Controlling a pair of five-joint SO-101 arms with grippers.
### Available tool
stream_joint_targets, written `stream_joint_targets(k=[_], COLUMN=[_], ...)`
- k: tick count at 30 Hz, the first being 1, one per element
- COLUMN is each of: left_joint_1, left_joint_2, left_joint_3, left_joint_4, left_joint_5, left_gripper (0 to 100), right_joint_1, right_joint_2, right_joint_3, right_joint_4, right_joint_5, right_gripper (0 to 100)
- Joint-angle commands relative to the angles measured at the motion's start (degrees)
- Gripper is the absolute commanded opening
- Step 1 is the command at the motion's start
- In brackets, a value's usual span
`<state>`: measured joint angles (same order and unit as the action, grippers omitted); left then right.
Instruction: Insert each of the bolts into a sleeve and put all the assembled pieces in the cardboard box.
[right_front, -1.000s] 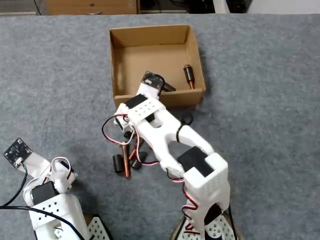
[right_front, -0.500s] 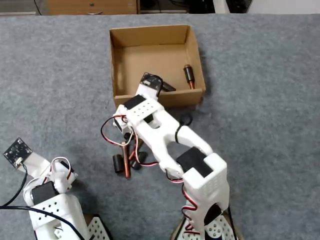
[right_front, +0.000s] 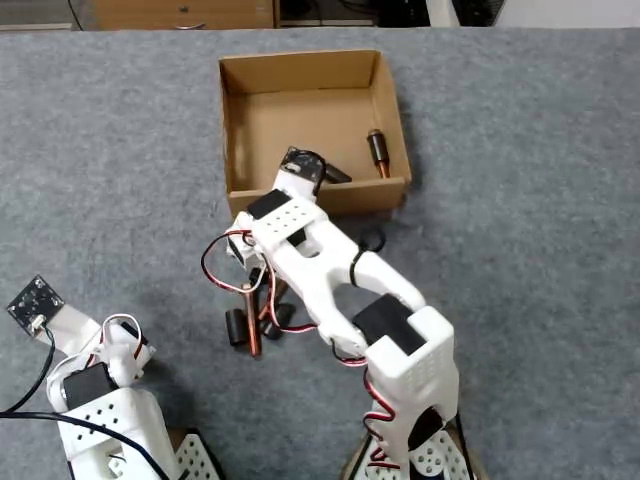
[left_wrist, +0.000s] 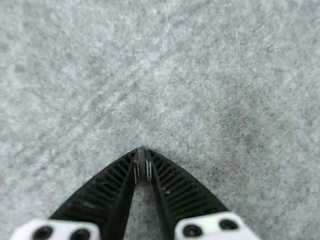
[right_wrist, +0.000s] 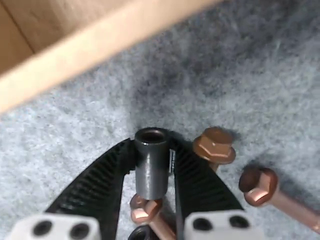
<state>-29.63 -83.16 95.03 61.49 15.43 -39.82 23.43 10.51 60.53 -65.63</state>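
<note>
My right gripper (right_wrist: 151, 152) is shut on a black sleeve (right_wrist: 151, 172), held upright just above the carpet in front of the cardboard box (right_front: 313, 194). Copper bolts lie close around it: one (right_wrist: 215, 145) beside a finger, another (right_wrist: 258, 186) farther out, a third (right_wrist: 145, 210) under the sleeve. From above, the right arm (right_front: 320, 262) covers that spot; a bolt (right_front: 252, 322) and loose sleeves (right_front: 236, 327) lie beside it. One assembled piece (right_front: 378, 152) rests inside the box. My left gripper (left_wrist: 141, 164) is shut with nothing in it over bare carpet at the near left.
A black tie sits around the right arm just in front of the box's right front corner. The box's front wall (right_wrist: 100, 47) stands right beyond the held sleeve. The left arm (right_front: 95, 385) sits folded at the near left edge. Grey carpet (right_front: 520, 200) extends on both sides.
The right arm's wrist has edged very slightly back from the box front. The left arm and the loose parts have not moved.
</note>
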Motion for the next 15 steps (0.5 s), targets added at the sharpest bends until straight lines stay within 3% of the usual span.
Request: stream_joint_targets(k=[1,6,9,15], left_joint_1=[0.70,0.70,0.70,0.70], left_joint_2=[-0.04,-0.04,-0.04,-0.04], left_joint_3=[-1.85,-2.11,-2.20,-2.20], left_joint_4=[0.09,0.09,0.09,0.18], left_joint_5=[0.09,0.09,0.09,0.00], left_gripper=[2,2,2,2], right_joint_1=[-1.98,-2.68,-2.86,-2.77], right_joint_2=[1.10,1.10,0.92,0.57], right_joint_3=[0.13,0.22,0.04,-0.13], right_joint_4=[2.20,2.46,2.55,3.34], right_joint_5=[0.62,0.70,0.70,0.70], right_gripper=[8.4,7.4,0.0,0.2])
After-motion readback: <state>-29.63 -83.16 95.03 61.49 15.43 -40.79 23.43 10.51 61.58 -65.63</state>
